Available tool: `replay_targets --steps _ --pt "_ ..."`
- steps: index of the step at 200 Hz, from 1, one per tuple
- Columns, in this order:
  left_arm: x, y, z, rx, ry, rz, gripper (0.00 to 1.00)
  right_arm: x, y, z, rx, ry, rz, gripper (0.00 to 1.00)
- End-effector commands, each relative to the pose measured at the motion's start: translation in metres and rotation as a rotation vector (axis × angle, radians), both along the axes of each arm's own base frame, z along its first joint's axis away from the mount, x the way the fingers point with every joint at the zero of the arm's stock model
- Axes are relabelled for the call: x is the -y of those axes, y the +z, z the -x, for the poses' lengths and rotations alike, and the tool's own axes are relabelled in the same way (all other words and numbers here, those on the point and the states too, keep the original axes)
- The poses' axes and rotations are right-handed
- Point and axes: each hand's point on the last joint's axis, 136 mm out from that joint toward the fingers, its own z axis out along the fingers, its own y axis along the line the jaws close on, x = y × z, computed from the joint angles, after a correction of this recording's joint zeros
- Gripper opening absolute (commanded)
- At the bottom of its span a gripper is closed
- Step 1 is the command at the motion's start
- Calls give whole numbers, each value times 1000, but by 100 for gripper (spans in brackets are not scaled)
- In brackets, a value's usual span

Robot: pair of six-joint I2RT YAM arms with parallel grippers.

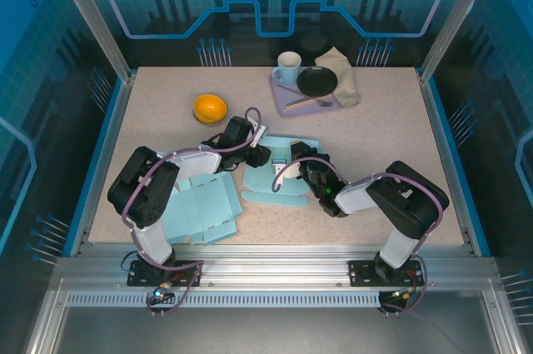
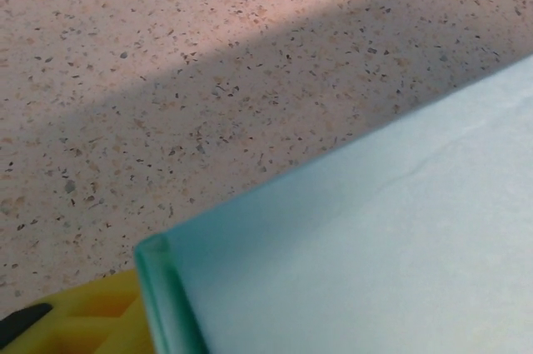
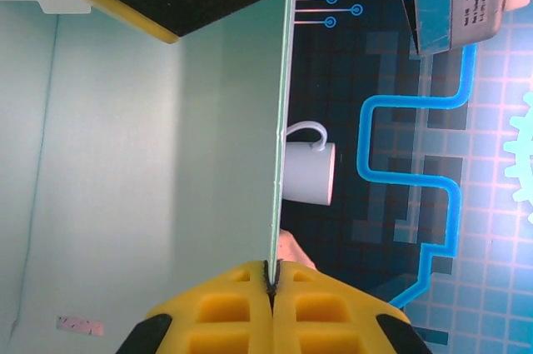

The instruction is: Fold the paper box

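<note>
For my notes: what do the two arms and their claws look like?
The left arm and right arm are black with white links, each looped by a purple cable. The right claw has yellow pads with a waffle-grid pattern, backed in black; the left claw shows a matching yellow pad.

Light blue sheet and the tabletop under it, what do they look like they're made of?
Light blue sheet: probably thin card or heavy paper, matte; its edge looks razor-thin edge-on and it carries a straight fold line. Tabletop: pinkish-beige with dark speckles, smooth with low sheen; looks like stone-effect laminate or composite, can't tell which.
</note>
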Motion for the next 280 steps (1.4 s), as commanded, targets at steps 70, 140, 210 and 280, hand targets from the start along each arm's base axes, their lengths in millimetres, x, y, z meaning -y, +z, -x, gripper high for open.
replay_targets --steps 70,140,210,280 --pt "-89 -14 -24 27 461 -390 36 -2 10 7 -54 12 -77 0" --pt "-113 -31 -14 -50 622 -484 19 12 26 -5 -41 -73 -116 0" --pt "-118 -31 -12 -50 660 -528 9 19 33 -8 -84 -96 -173 0" --pt "-68 -9 -6 -76 447 -236 49 20 27 -12 -112 -114 -170 0"
